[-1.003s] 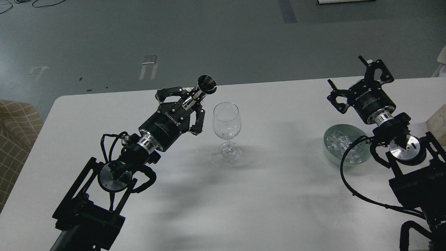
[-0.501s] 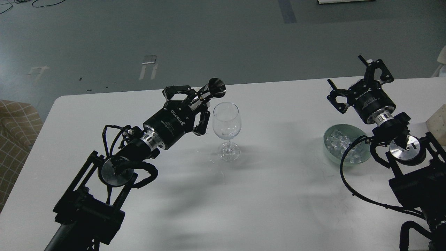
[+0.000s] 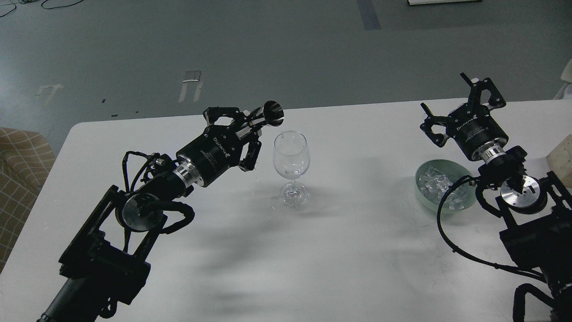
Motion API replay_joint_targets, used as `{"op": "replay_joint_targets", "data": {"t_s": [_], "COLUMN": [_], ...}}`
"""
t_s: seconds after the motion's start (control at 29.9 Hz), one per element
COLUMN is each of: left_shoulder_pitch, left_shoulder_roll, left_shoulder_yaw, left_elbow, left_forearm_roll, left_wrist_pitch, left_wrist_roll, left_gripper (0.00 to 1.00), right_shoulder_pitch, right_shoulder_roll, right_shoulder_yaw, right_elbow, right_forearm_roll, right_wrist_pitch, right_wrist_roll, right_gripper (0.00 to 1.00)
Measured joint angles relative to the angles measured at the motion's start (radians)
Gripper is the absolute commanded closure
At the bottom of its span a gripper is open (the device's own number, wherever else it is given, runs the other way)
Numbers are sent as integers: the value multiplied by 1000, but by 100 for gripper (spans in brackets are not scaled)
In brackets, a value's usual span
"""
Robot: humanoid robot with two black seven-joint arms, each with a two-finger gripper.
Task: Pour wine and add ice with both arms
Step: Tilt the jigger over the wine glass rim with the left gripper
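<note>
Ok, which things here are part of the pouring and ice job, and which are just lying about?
Part of the job:
small steel double-cone jigger held in the left gripper
clear stemmed wine glass
pale green round bowl of clear ice cubes
open right gripper

Lying about:
beige block at the right edge

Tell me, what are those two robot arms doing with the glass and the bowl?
The left end effector is shut on a small steel double-cone jigger, tipped on its side just left of the rim of a clear stemmed wine glass standing on the white table. The right end effector hangs open beyond a pale green round bowl of glassy ice cubes, holding nothing.
</note>
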Motion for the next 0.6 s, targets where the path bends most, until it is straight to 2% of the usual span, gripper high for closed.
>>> {"op": "replay_joint_targets", "data": {"t_s": [0.3, 0.6], "left_shoulder_pitch": [-25, -46], "left_shoulder_roll": [6, 6], "left_shoulder_yaw": [0, 24], "left_elbow": [-9, -11], "left_forearm_roll": [77, 133], "left_wrist_pitch": [-15, -20], "left_wrist_roll": [48, 55], "left_gripper": [78, 77], "right_shoulder_pitch": [1, 2], "right_shoulder_roll": [1, 0], "right_shoulder_yaw": [4, 5], "right_elbow": [2, 2], "right_forearm_roll": [0, 0], "right_wrist_pitch": [0, 1], "right_wrist_roll": [0, 0], "right_gripper": [0, 0]}}
